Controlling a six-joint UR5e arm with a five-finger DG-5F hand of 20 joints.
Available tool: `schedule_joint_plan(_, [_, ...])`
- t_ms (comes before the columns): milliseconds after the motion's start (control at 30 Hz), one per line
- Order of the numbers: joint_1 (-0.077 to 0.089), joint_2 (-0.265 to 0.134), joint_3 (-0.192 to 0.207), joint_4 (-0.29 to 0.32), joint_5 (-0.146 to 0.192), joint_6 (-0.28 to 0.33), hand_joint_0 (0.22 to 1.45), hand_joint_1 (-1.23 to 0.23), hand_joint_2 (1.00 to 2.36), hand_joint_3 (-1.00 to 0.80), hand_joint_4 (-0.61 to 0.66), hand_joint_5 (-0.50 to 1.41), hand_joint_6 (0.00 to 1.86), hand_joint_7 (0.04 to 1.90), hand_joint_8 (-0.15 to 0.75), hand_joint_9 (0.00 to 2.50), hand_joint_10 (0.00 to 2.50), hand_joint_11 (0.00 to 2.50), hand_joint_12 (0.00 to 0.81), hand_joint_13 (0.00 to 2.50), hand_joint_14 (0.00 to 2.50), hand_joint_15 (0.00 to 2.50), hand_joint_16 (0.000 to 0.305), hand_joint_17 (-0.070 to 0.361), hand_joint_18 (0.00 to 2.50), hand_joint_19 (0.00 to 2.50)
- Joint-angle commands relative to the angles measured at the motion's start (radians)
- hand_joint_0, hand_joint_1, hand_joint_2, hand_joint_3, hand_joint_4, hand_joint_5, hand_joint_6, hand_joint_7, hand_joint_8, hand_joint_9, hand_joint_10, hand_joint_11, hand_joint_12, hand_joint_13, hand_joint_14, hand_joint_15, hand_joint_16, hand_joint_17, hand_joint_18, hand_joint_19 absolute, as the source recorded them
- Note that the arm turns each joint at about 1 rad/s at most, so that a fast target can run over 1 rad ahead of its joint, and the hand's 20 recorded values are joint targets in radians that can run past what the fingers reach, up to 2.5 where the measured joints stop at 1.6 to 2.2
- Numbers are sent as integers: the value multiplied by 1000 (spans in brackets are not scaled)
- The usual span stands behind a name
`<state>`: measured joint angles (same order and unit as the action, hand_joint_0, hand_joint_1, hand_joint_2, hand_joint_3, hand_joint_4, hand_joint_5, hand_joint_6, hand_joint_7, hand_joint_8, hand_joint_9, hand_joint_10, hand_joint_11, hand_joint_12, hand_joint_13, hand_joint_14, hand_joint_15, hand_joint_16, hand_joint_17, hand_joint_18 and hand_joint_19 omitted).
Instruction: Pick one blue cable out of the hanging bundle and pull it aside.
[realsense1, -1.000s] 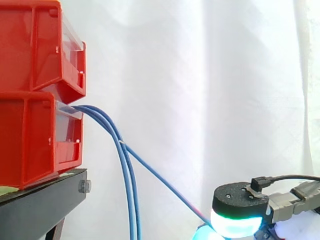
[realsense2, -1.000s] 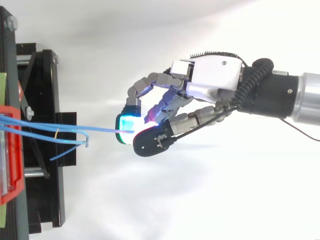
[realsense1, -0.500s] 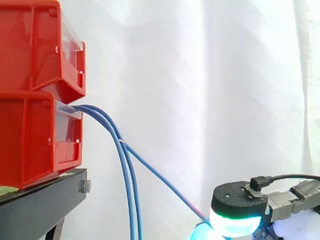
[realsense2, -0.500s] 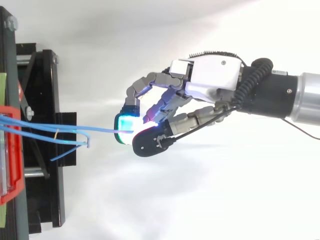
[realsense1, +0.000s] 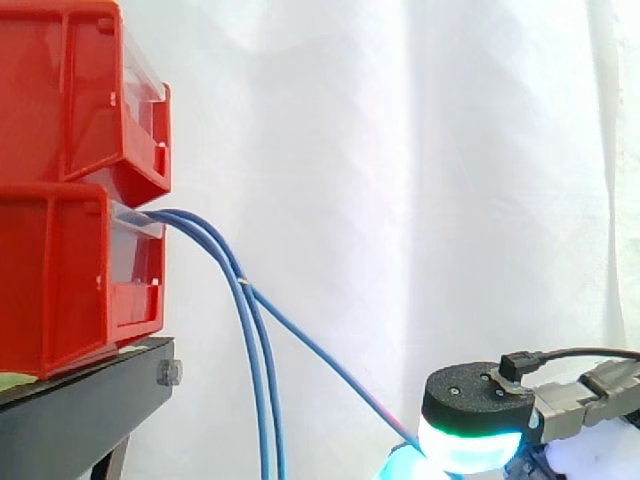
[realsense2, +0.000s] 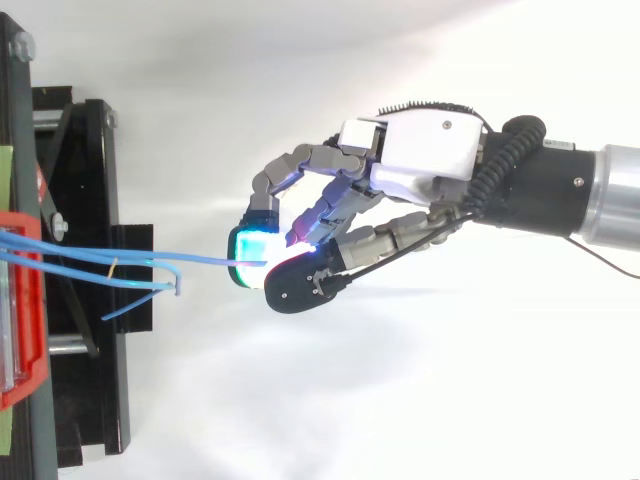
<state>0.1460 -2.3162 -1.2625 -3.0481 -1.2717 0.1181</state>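
Far left: two red bins stacked on a black stand. The lower bin feeds the blue bundle out over its front lip, so most strands droop straight down under their own weight. One cable parts from the bundle a little below the lip and runs taut on a slant down to the right, drawn off line because its far end is held. From above, this cable stretches nearly level from the bin across to the robot hand, while the other strands end short, just beside the stand. The robot hand is curled, with thumb and a finger closed on the cable, which is pinched between glowing pads. The other fingers are tucked behind and hold nothing. A tip pinch probably suits taking one strand without catching its neighbours. At the hand end the cable is well apart from the bundle, so I judge the pull-aside largely made. White curtain behind.
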Motion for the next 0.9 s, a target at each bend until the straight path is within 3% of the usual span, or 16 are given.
schedule_joint_plan(0, [1,1,0,0,0,0,529,-856,1237,-71,-195,0,864,1073,317,939,8,262,372,774,14,363,58,131,727,368])
schedule_joint_plan(867, [1,0,0,0,2,0,535,-856,1221,-66,-196,0,864,1062,316,945,8,273,370,783,12,365,58,130,733,367])
